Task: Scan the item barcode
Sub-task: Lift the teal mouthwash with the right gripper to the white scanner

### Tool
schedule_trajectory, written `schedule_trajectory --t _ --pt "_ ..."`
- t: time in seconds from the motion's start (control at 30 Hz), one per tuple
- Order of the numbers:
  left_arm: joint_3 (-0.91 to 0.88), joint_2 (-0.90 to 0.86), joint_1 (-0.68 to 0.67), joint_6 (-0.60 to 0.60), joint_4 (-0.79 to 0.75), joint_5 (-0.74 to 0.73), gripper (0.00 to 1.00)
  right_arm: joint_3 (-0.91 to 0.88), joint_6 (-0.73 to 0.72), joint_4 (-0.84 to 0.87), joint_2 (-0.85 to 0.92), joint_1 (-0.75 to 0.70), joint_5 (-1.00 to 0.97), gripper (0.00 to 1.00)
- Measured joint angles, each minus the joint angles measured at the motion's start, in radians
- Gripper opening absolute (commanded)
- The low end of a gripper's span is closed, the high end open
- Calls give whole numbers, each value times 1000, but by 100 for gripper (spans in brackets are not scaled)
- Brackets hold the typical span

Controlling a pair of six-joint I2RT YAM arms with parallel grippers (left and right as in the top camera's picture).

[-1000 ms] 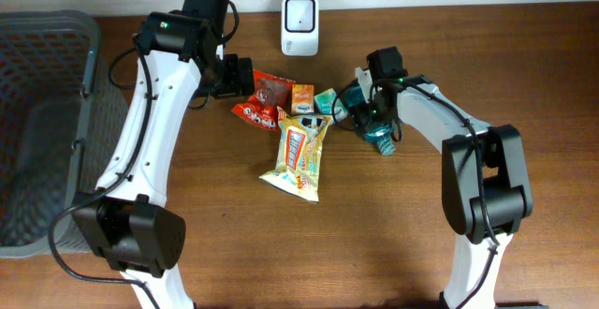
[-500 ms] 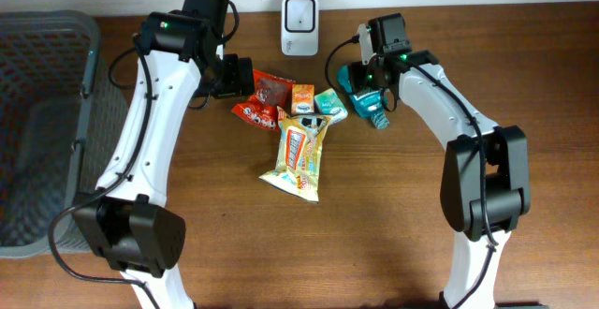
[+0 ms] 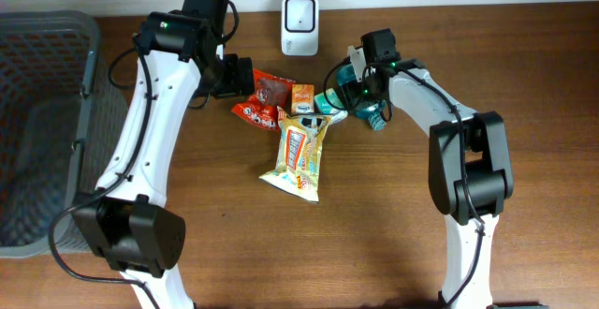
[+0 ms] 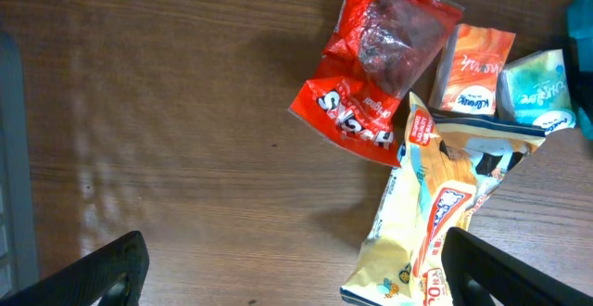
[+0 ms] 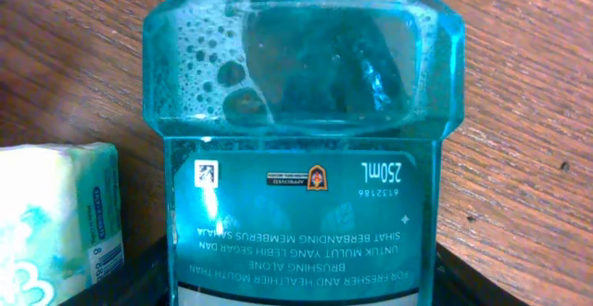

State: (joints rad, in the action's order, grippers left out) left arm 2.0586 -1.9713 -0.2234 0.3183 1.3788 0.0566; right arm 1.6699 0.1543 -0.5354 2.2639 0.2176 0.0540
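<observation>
Your right gripper (image 5: 296, 292) was closing its jaws around the mouthwash bottle (image 5: 296, 111), with a dark finger (image 5: 468, 287) beside each flank at the bottom edge of the right wrist view. The bottle was clear teal, with bubbles in the liquid at its thick end. That end pointed away from the wrist camera, and the label read upside down there. Just to its left sat a pale green pack (image 5: 56, 223), close beside the bottle. I could not tell whether the two touched, or whether the bottle rested on the wooden table (image 5: 519, 111) or hung just above it. From overhead, you had that bottle (image 3: 367, 112) below and to the right of the white scanner (image 3: 299, 12), near it but not in front of its face. Your left gripper (image 4: 306, 269) stood with its jaws wide apart and nothing between them, hovering over bare wood. Beyond its fingertips lay a red sweet packet (image 4: 371, 74), with a small orange pack (image 4: 474, 65) just to the right of it. A yellow snack bag (image 4: 435, 223) overlapped the red packet's lower corner. At the far left edge of the table stood a grey basket (image 3: 37, 112), well apart from the pile.
</observation>
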Motion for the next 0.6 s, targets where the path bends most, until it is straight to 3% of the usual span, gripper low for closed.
schedule_trajectory --t 0.27,0.6 --pt "0 0 0 0 -1 0 99 4 7 35 -1 0 9 55" --pt "0 0 0 0 -1 0 99 164 -98 -37 -1 2 16 55"
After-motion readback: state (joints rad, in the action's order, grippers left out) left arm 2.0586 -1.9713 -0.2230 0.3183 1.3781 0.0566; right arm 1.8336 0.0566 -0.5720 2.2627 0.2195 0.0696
